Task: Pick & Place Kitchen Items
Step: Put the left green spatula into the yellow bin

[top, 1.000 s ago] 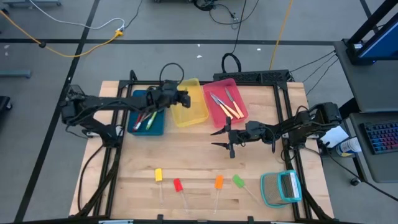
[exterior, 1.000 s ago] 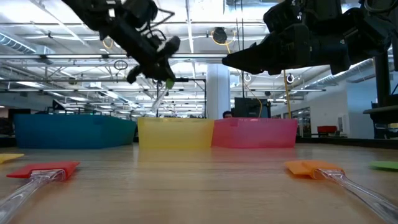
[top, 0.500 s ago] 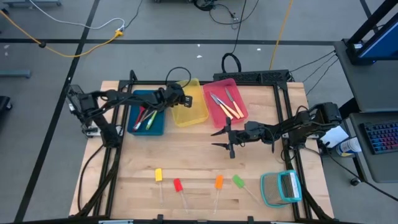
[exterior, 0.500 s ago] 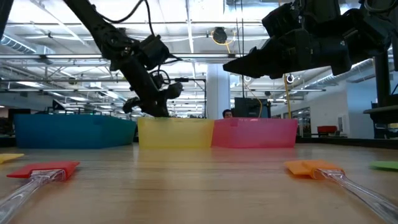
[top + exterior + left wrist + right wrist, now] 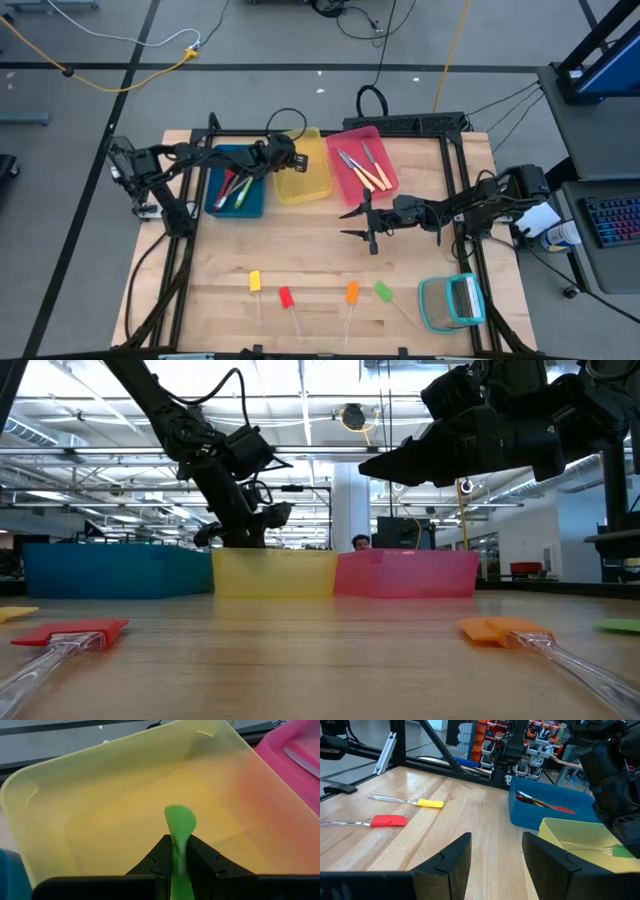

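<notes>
One green-headed utensil (image 5: 180, 827) pinched in the left gripper (image 5: 179, 862), long axis running straight out between the fingers, head hanging over the floor of the yellow bin (image 5: 60, 810); release likely next. Right gripper (image 5: 495, 857) spread and empty over mid-table, nearer the four sticks (image 5: 318, 293) lying along the front edge.

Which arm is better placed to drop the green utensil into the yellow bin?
The left. Its claw is shut on the green spatula above the yellow bin. The right claw is open, away over bare table.
</notes>
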